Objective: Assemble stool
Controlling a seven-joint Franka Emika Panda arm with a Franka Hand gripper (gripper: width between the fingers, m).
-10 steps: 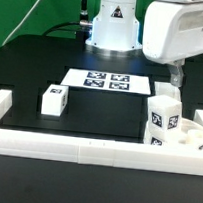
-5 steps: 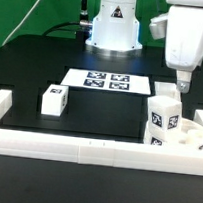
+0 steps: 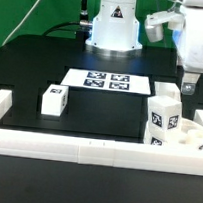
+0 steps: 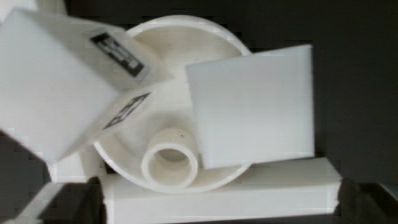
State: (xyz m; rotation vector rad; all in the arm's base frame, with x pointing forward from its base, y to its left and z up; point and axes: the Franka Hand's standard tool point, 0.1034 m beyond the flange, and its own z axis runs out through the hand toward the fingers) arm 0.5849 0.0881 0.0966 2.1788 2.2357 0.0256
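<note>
The round white seat (image 3: 191, 138) lies at the exterior view's right, against the front rail. Its disc (image 4: 178, 60) and one raised socket (image 4: 169, 160) show in the wrist view. Two tagged white legs (image 3: 163, 118) stand close together at the seat's edge. In the wrist view one tagged leg (image 4: 63, 85) and a second leg (image 4: 249, 110) lean over the disc. The third leg (image 3: 55, 100) lies alone at the exterior view's left. My gripper (image 3: 189, 86) hangs above the seat and the two legs, open and empty, its fingers (image 4: 63, 205) wide apart.
The long white border rail (image 3: 85, 148) runs along the front and turns up at both ends; it also shows in the wrist view (image 4: 214, 195). The marker board (image 3: 111, 81) lies flat at the back, in front of the robot's base (image 3: 113, 30).
My gripper has moved toward the exterior view's left and a little lower, and the hand has turned. The parts on the table have not moved.
</note>
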